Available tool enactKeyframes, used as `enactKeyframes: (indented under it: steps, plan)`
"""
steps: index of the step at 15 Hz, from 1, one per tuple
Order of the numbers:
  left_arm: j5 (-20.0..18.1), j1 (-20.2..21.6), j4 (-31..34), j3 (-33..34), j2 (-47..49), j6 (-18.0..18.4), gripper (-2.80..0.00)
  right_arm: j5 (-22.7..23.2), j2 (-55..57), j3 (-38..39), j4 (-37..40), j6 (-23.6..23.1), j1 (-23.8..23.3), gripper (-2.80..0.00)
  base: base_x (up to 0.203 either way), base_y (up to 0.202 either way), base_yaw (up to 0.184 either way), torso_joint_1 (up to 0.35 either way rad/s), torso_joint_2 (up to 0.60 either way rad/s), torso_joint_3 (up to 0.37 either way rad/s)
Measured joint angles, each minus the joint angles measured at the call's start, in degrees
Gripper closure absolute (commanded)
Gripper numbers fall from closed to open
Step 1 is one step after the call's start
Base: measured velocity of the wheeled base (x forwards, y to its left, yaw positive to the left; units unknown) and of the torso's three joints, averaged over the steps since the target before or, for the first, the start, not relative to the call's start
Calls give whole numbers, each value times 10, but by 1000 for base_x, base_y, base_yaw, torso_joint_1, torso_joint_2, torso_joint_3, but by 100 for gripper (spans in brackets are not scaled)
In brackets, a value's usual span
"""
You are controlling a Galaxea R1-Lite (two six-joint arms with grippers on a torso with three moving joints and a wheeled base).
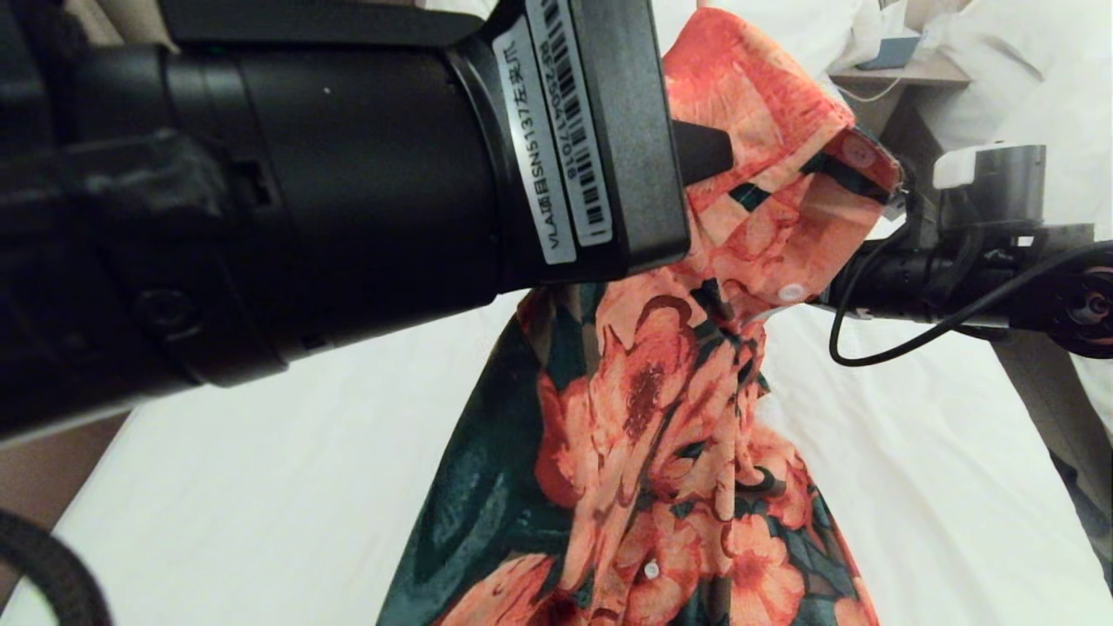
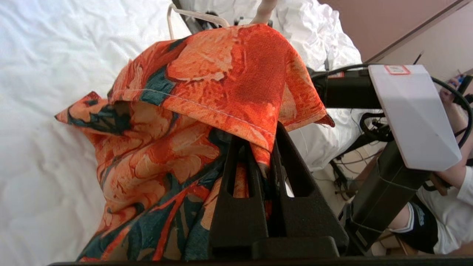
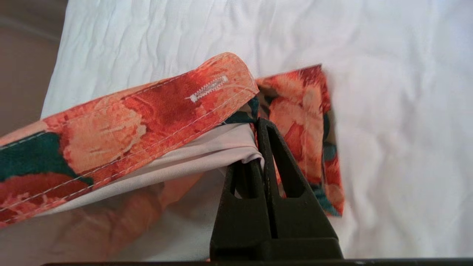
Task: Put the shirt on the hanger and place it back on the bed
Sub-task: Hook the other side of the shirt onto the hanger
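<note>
The shirt [image 1: 661, 417], orange flowers on dark green, hangs in mid-air over the bed [image 1: 261, 487], its lower part trailing toward the white sheet. My left gripper [image 1: 704, 152] is shut on a fold near the shirt's top; in the left wrist view [image 2: 264, 147] cloth is pinched between the black fingers. My right gripper [image 3: 260, 142] is shut on the shirt's front edge by a buttonhole [image 3: 208, 88]; its arm [image 1: 948, 278] reaches in from the right. A thin cream wire [image 2: 192, 14], seemingly the hanger, peeks past the shirt; the rest is hidden.
A bedside table [image 1: 904, 74] with a blue item stands at the far right, beside more white bedding [image 1: 1043, 96]. Brown floor [image 1: 43, 469] shows off the bed's left edge. A seated person [image 2: 443, 210] and floor cables [image 2: 347, 166] lie beyond the right arm.
</note>
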Motion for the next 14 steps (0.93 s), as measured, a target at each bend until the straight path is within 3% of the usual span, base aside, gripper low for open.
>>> enactKeyframes:
  steps: [14]
  plan:
    - [0, -17, 3, 4, 29, -5, 0, 0, 16, -110, 89, -5, -35, 0, 0, 0, 0, 0, 0, 0]
